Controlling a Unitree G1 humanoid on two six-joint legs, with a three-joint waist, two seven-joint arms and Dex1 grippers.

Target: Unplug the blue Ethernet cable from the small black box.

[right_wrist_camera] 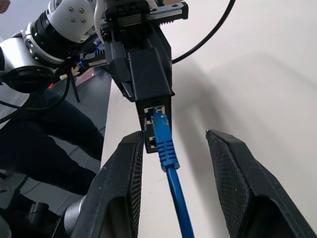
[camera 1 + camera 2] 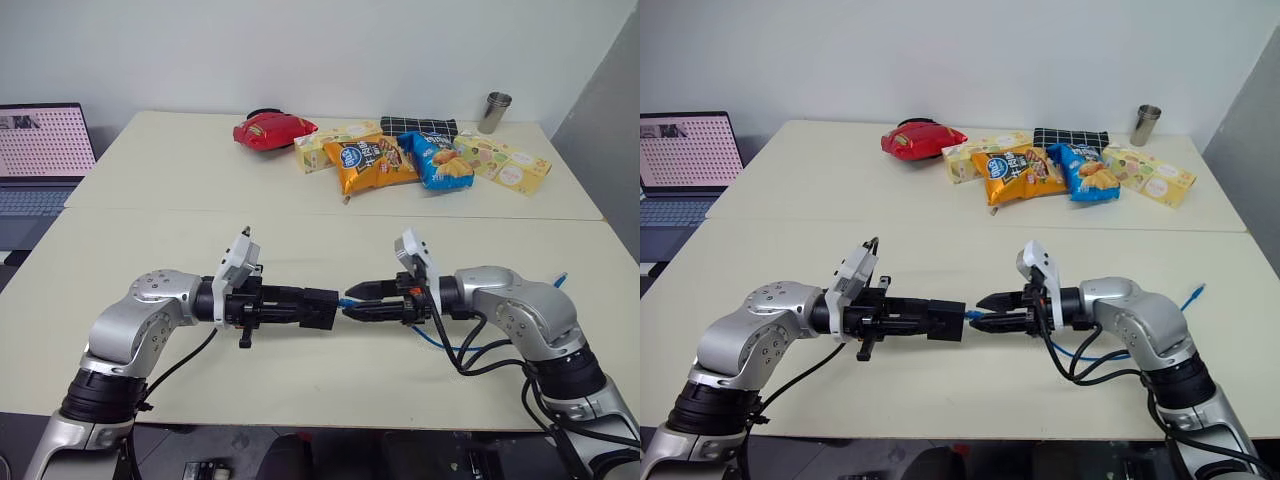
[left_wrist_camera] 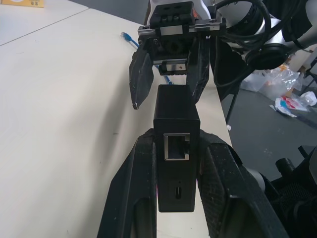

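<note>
My left gripper (image 2: 300, 307) is shut on the small black box (image 2: 320, 308) and holds it level above the table's near part. An empty port on the box (image 3: 176, 147) faces the left wrist camera. One plug of the blue Ethernet cable (image 1: 163, 139) sits in a port on the box's far end. My right gripper (image 2: 350, 302) faces the left one. It is open, with its fingers (image 1: 124, 168) standing wide on either side of the plug, apart from it. The cable loops under my right arm (image 2: 430, 340), and its free end (image 2: 1196, 291) lies on the table to the right.
Along the table's far edge lie a red bag (image 2: 272, 129), an orange snack bag (image 2: 372, 163), a blue snack bag (image 2: 438, 160), two pale boxes, a checked pouch (image 2: 418, 126) and a metal cup (image 2: 494, 111). A laptop (image 2: 40, 150) stands off the table's left side.
</note>
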